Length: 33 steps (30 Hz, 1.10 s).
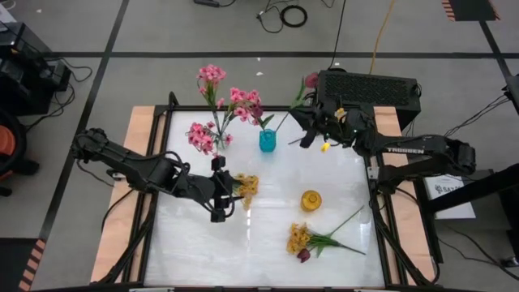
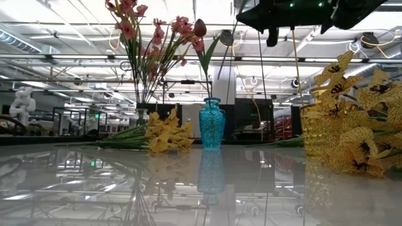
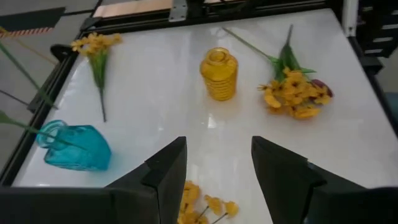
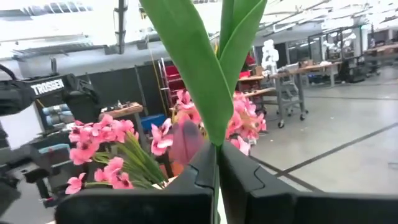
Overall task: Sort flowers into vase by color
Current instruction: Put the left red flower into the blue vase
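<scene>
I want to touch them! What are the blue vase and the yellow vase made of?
The blue vase looks like glass: see-through, shiny, speckled. The yellow vase also looks like tinted glass or maybe clear plastic, ribbed and glossy, with light glowing through it. I can't be sure from looks alone.

clear vase (image 1: 217, 132): tabletop (image 1: 268, 243) rear-left | bottle vase (image 1: 268, 140): right of it | ribbed vase (image 1: 310, 199): centre-right | loose spray (image 1: 312, 240): before it

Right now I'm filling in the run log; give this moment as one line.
left gripper: open above yellow flowers | right gripper: shut on dark tulip stem, by teal vase | yellow vase: empty
</scene>
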Each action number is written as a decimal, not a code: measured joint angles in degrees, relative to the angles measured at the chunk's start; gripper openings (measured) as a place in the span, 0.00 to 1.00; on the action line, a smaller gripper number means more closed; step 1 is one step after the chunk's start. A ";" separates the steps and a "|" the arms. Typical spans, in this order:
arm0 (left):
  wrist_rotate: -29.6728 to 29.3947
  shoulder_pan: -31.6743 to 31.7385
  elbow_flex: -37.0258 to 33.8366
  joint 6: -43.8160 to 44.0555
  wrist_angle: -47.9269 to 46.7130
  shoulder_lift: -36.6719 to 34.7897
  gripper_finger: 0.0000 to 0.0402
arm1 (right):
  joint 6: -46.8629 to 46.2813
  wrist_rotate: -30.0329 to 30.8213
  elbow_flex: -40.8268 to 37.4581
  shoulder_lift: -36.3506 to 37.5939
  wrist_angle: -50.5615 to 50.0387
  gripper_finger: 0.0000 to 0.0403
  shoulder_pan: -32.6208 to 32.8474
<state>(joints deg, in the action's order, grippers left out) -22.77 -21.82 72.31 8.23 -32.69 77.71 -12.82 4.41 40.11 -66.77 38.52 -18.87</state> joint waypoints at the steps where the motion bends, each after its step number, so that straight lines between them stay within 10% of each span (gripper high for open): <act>1: -0.10 0.17 0.00 0.05 0.08 0.00 0.47 | -0.33 -0.20 -0.04 -0.66 0.59 0.00 -0.45; 33: -0.26 0.47 0.00 0.38 0.42 -0.06 0.47 | -4.96 -0.14 -0.02 -16.99 9.71 0.05 -4.77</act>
<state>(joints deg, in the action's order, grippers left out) -23.03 -21.34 72.31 8.61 -32.27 77.65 -17.77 4.27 40.10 -83.75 48.22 -23.64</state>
